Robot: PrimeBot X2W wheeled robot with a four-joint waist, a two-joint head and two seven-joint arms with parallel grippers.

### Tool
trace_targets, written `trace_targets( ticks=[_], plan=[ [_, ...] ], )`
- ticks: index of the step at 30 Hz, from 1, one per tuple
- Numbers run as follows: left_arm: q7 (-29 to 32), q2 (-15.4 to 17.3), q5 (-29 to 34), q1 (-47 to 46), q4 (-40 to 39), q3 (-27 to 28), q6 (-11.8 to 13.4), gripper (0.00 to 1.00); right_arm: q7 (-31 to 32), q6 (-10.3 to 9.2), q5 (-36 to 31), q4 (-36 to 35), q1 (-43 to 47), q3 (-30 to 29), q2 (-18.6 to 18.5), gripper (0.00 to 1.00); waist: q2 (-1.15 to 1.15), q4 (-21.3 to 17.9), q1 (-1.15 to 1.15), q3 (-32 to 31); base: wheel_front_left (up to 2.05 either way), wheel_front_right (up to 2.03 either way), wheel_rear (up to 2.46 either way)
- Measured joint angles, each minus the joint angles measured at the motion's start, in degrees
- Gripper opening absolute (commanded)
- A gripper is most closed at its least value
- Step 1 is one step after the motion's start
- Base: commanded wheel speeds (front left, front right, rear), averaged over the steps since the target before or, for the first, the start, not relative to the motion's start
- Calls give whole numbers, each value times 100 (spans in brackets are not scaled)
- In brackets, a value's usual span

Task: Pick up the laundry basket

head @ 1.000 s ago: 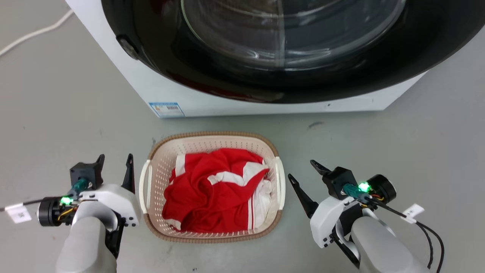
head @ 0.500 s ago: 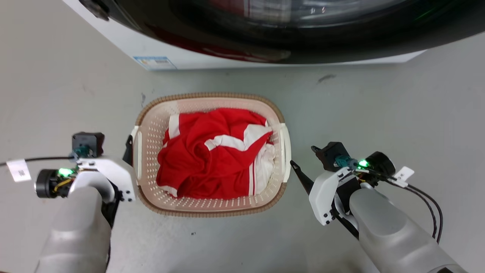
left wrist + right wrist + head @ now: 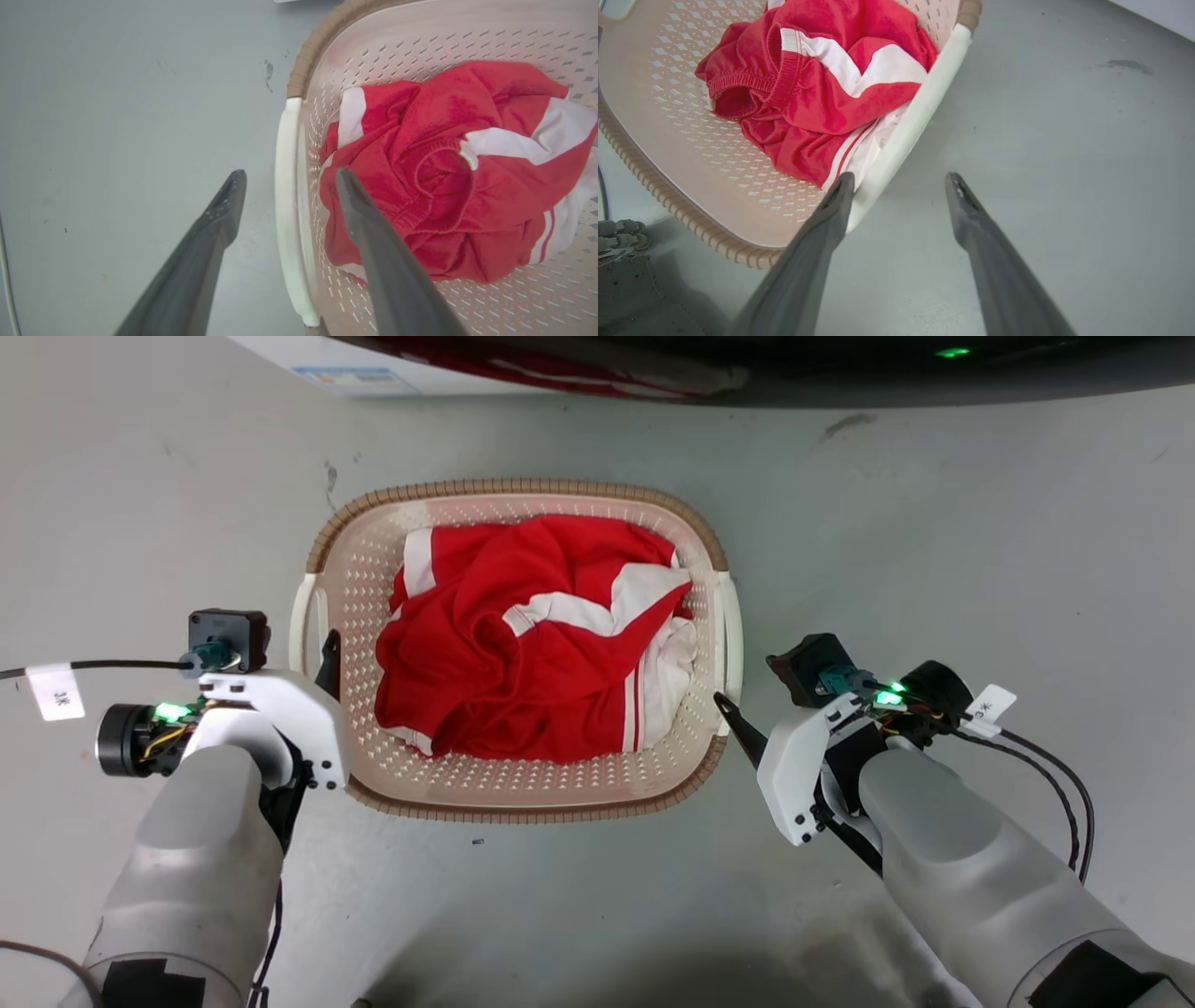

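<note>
The grey floor takes up most of the head view, with the washer along the top edge. The basket sits on the floor in front of the washer, between the 2 arms, upright and level.

It is thin perforated plastic, so I judge it light and somewhat springy. The walls would flex if squeezed, while the brown rim looks like the stiffer part. The load is 1 crumpled red and white garment. It is soft, adds little weight and lies below the rim, so it should not spill in a level lift. Smooth plastic can slip in narrow fingers, and lifting 1 side alone would tip the basket.

The best holds are the 2 white side handles, taken together. The left handle and right handle are thick bars with a slot behind them.

The left gripper is wide open and holds nothing. It straddles the left handle, with its outer finger over the floor and its inner finger over the garment. I cannot tell whether either one touches the bar.

The right gripper is also wide open and empty. Its inner finger has its tip at the near end of the right handle, and its outer finger is over bare floor. It looks less centred than the left, and contact cannot be judged.
</note>
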Motion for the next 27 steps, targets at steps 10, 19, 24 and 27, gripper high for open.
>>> trace_targets(
  ticks=[10, 19, 24, 27],
  plan=[
    [174, -107, -256, -215, 111, -349, 0, 100, 16, 2, 259, 123, -234, 252, 16, 100, 0, 110, 0, 318, 0, 0, 0],
    [267, -131, -426, -319, 153, -605, 0, 100, 96, 2, 442, 179, -366, 416, 18, 100, 0, 147, 0, 482, 0, 0, 0],
    [364, -124, -468, -358, 165, -740, 0, 0, 108, 5, 514, 216, -437, 472, 22, 0, 0, 132, -1, 546, 0, 0, 0],
    [408, -130, -491, -359, 180, -788, 0, 0, 68, -4, 553, 260, -449, 492, 35, 0, 0, 129, -1, 551, 0, 0, 0]
  ],
)
